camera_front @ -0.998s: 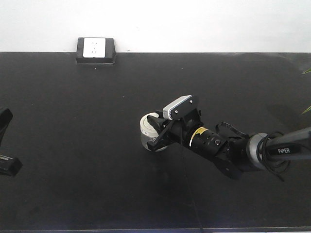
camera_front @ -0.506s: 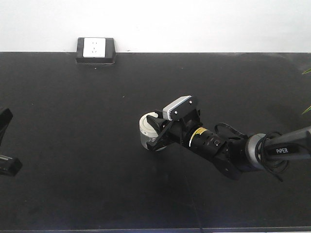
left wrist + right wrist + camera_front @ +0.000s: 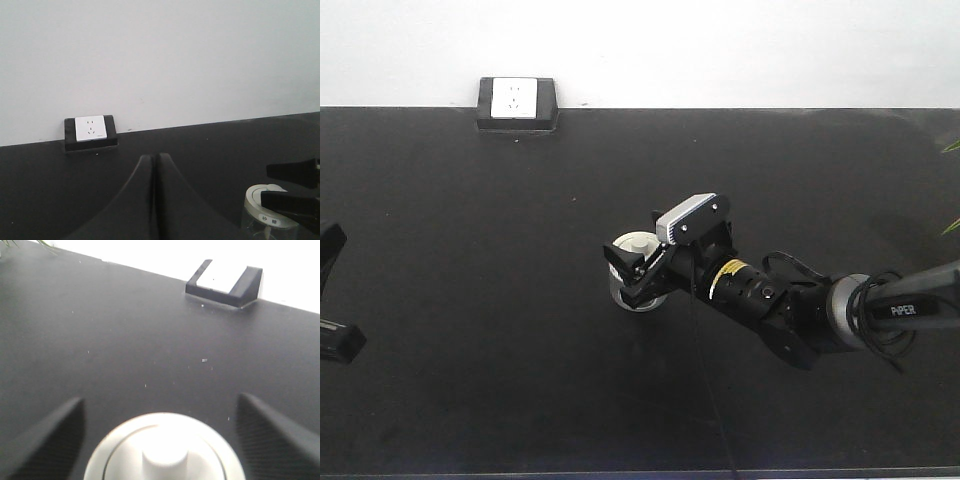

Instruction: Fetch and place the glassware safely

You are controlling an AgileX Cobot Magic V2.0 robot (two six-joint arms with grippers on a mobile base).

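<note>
The right gripper [image 3: 632, 270] fingers spread wide either side of the jar [image 3: 636, 252], gripping nothing.

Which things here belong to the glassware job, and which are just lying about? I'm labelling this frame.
Part of the job:
- glass jar with its cream-white lid
- right gripper, jaws open on either side of the jar
- black table, where the jar stands

Just there:
- wall socket at the table's far edge
- left gripper, shut, away from the jar

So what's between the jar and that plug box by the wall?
Nothing. From the jar to the socket box it's just bare black table, seen in the front view.
</note>
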